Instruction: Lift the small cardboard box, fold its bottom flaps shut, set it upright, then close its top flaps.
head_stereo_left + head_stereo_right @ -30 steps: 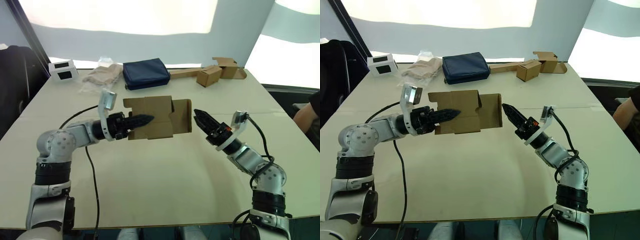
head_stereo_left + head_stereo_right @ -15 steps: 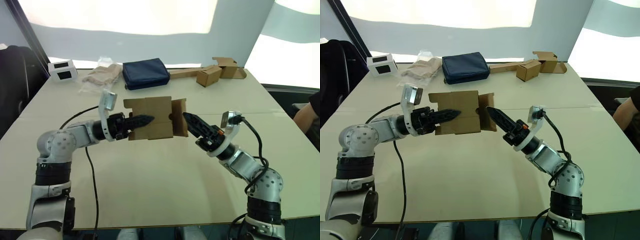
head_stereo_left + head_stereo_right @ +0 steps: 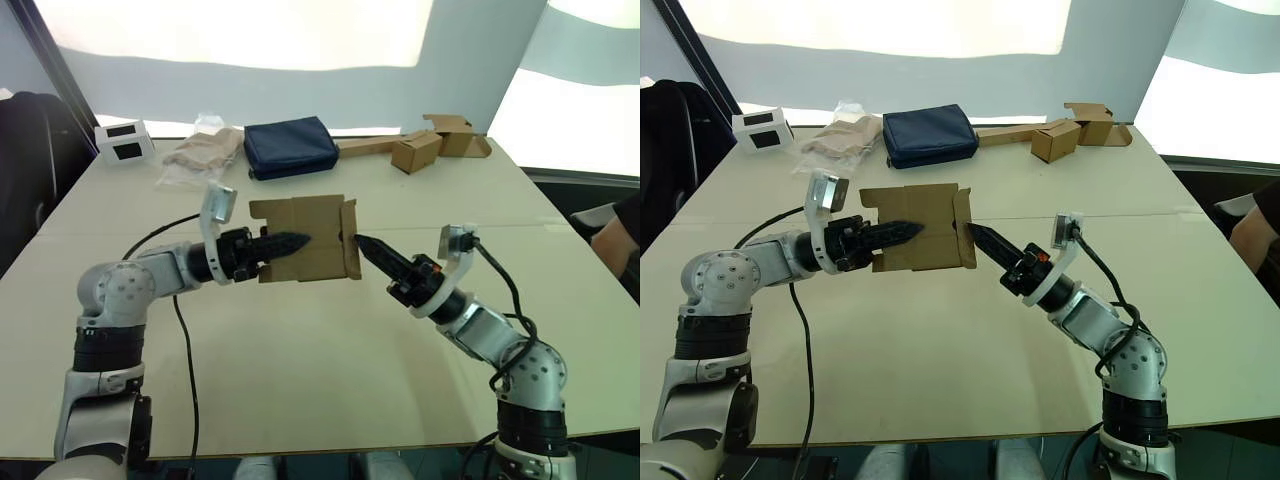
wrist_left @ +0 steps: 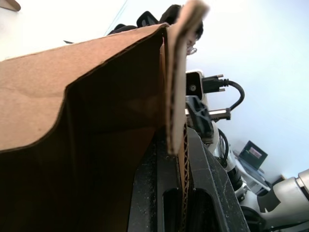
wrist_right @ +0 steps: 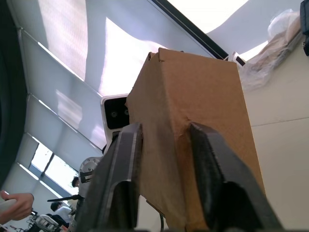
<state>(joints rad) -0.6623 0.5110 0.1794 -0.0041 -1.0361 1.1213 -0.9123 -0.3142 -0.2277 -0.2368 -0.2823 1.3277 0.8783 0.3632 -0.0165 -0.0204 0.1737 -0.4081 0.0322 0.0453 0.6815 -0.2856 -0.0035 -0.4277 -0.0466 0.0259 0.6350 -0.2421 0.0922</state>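
The small cardboard box (image 3: 305, 250) hangs above the table, lying on its side with its ends facing left and right. My left gripper (image 3: 298, 240) is shut on the box's near wall; in the left wrist view the cardboard edge (image 4: 176, 96) sits pinched between the black fingers (image 4: 207, 183). My right gripper (image 3: 362, 243) points at the box's right end with its tips against the folded flap. In the right wrist view its two fingers (image 5: 123, 169) stand a narrow gap apart and grip nothing, with the box (image 5: 193, 96) right behind them.
At the back of the table (image 3: 300, 380) lie a navy pouch (image 3: 292, 147), a crumpled plastic bag (image 3: 205, 150), a white box with dark windows (image 3: 125, 140) and oblong brown cartons with a long strip (image 3: 420, 150). A person (image 3: 620, 225) sits at the right edge.
My right gripper has moved left up to the box's right end. The flap that stood out there now lies folded against the box. The left gripper keeps its hold.
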